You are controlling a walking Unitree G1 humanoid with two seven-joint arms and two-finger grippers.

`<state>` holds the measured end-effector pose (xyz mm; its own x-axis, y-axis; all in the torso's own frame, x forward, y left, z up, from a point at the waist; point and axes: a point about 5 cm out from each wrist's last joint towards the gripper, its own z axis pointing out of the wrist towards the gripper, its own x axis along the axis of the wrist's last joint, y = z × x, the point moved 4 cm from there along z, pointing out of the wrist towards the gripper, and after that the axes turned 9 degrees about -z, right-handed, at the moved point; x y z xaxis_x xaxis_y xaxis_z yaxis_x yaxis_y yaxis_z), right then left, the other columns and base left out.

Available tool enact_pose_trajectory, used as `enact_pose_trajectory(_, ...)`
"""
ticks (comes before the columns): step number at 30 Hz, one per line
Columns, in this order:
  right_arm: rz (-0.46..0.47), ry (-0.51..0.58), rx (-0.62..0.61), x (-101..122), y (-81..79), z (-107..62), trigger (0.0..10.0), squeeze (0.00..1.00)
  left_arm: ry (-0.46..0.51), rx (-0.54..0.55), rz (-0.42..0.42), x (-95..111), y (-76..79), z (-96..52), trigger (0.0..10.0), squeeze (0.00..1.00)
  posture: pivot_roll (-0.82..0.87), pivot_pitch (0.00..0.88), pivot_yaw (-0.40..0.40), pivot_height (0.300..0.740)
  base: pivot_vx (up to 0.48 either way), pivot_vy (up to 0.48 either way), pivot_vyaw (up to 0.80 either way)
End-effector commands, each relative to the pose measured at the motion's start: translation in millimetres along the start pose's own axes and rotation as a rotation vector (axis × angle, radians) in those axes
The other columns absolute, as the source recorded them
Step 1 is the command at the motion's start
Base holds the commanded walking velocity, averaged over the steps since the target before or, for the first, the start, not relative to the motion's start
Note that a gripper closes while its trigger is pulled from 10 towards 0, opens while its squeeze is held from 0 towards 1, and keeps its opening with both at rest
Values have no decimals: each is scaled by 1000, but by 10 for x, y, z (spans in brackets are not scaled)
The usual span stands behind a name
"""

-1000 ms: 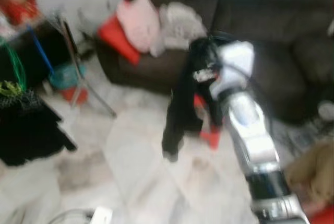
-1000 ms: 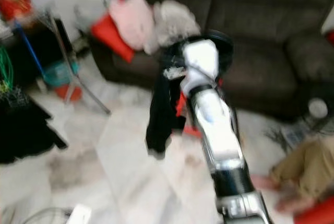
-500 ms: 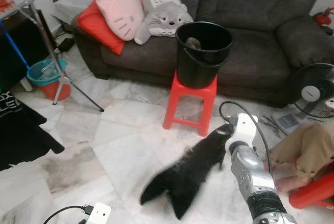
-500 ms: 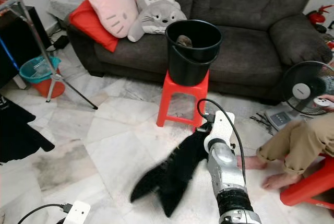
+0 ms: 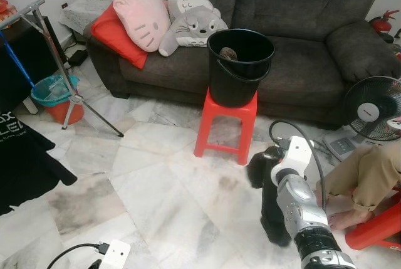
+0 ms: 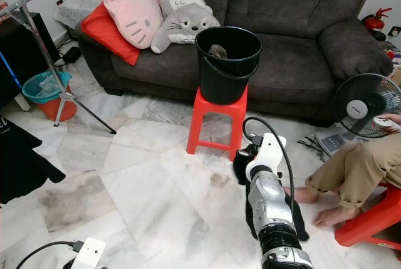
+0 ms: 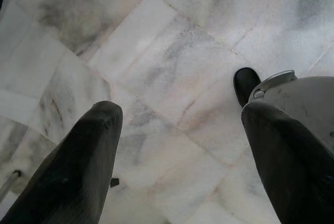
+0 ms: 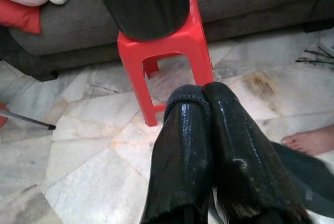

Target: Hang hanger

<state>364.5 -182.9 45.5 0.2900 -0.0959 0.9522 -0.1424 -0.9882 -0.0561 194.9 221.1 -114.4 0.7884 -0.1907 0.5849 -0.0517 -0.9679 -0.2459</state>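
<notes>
Right gripper [image 8: 206,104] is out low over the marble floor [image 5: 156,200], jaws pinched together on a soft black garment [image 6: 241,167] that hangs limp from the fingertips, down beside the silver forearm. The cloth looks matte and floppy against the glossy, grey-veined tiles. No hanger can be made out in the bunched fabric, so where it sits I cannot tell.

Just ahead stands a red plastic stool [image 5: 225,125] carrying a round black bucket [image 5: 239,65] with something brownish inside. Behind it a dark grey fabric sofa [image 5: 313,31], with a pink cat-face cushion [image 5: 141,12] lying on a red cushion [image 5: 113,34], and a grey plush toy [image 5: 191,24]. To the left, a metal stand leg [image 5: 69,74] and a teal basin [image 5: 53,87]; a black shirt [image 5: 25,162] hangs at the near left edge. A white camera housing sits on the left wrist.

The right wrist view brings the stool's legs up close and catches a person's bare foot [image 8: 313,140]; the head views add the bent knee in tan trousers [image 6: 351,165] and a standing fan [image 6: 362,103]. The left wrist view has the left gripper [image 7: 180,145] hanging over bare tile, jaws spread wide, with the robot's own foot [image 7: 292,93] alongside.

Half a second ago the garment was flung out sideways across the floor; now it has swung back and hangs straight down
</notes>
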Motion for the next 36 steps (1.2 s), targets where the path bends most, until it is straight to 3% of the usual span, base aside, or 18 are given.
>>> enact_pose_trajectory(1,2,49,3,116,-20,16,10000,0,-15,2,-27,-42,23,-8,10000,0,93,56,-35,736,0,0,0)
enact_pose_trajectory(5,-37,72,2,148,-2,10,10000,0,-10,10,-69,-36,40,-10,10000,0,93,52,-37,736,0,0,600)
enact_pose_trajectory(15,-32,106,-2,203,-9,13,10000,0,-5,-19,-127,-15,65,-6,10000,0,82,14,-37,736,0,0,800)
enact_pose_trajectory(20,-37,106,4,197,0,14,10000,0,-31,-34,-133,-49,90,-8,10000,0,85,0,-41,736,0,0,800)
enact_pose_trajectory(23,-34,105,3,190,13,17,10000,0,-32,-26,-96,-57,85,-9,10000,0,89,0,-42,736,0,-308,800)
enact_pose_trajectory(28,-35,107,10,194,6,22,10000,0,-41,-21,-121,-84,82,-14,10000,0,90,0,-42,736,0,-92,800)
enact_pose_trajectory(36,-103,106,56,109,-50,-17,10000,0,-52,-38,-91,-123,118,-26,10000,0,85,0,-28,736,0,0,800)
